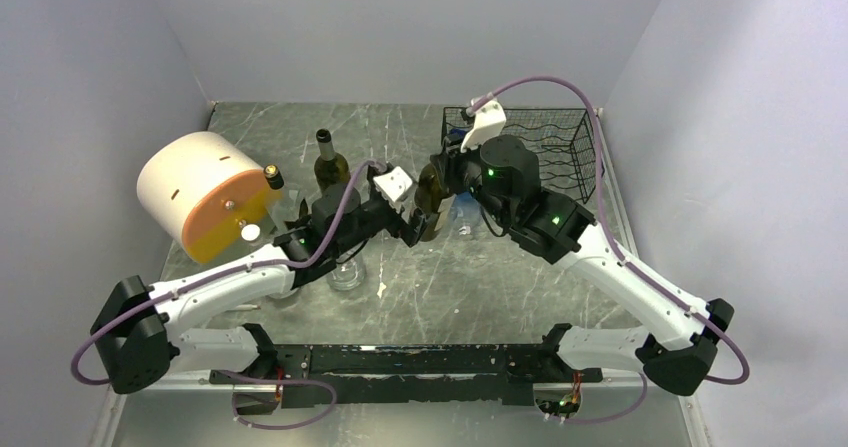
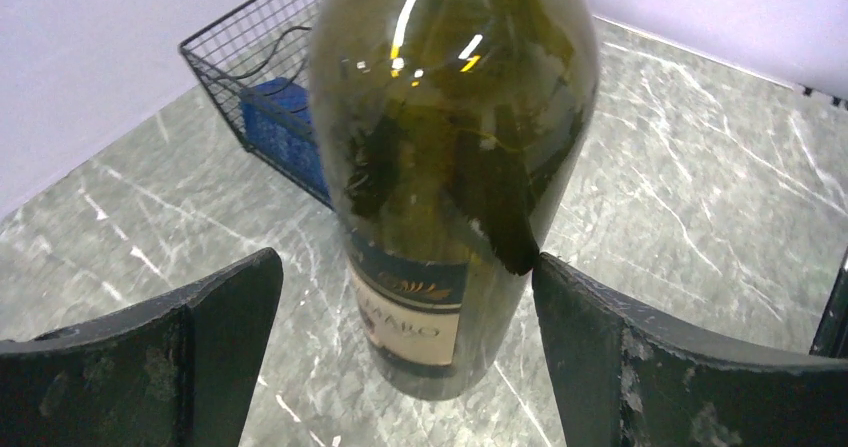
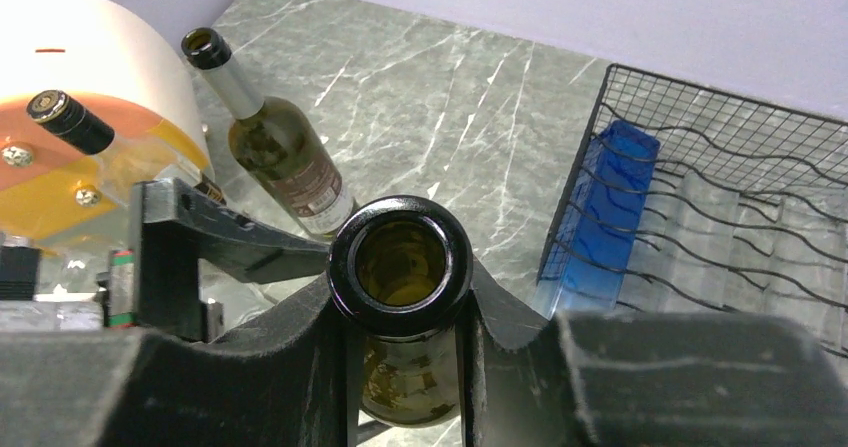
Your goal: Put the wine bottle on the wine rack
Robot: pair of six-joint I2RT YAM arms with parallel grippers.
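Wine bottle [image 2: 450, 147] neck is clamped in the right end effector [image 3: 404, 312]; left end effector [image 2: 405, 267] stands open, flanking its body.

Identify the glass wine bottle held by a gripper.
The dark green glass bottle, neck clamped in the right gripper; the rear olive bottle and black-capped bottle are untouched.

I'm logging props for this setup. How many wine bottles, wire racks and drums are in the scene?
Wine bottles: 3 (dark green bottle, open bottle at the back, capped bottle)
Wine rack: 1
White-and-orange drum: 1
Total: 5
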